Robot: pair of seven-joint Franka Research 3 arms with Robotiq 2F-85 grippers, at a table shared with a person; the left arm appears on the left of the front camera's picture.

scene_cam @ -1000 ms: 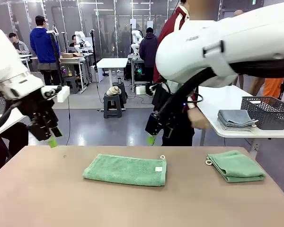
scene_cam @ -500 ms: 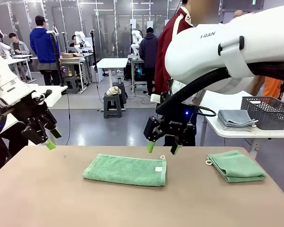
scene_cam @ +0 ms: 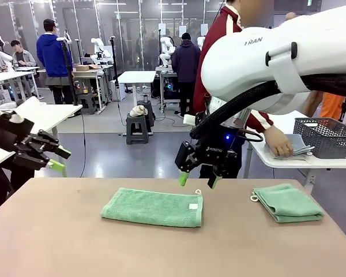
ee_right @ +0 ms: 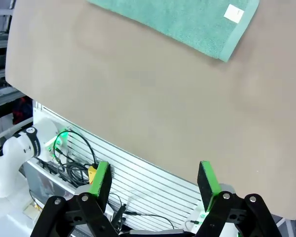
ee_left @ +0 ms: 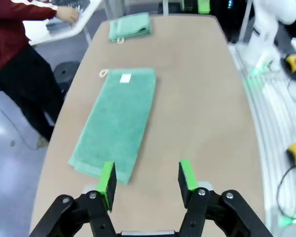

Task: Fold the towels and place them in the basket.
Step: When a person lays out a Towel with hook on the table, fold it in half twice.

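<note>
The left pincer (scene_cam: 60, 160) and right pincer (scene_cam: 197, 180) gape wide, empty; the flat towel (scene_cam: 153, 206) awaits folding, likely needing its end corners pinched next

long towel (scene_cam: 153, 207) centre — folded towel (scene_cam: 288, 202) (right); grey basket (scene_cam: 328, 137) behind it.

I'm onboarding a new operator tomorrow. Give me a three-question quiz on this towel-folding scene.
1. True or false: the right gripper is shut on a towel.
2. How many green towels lie on the table?
3. The basket stands: A) on the side table, B) between the towels, C) on the floor.
Key: 1 false, it is open and empty; 2 two; 3 A.
</note>
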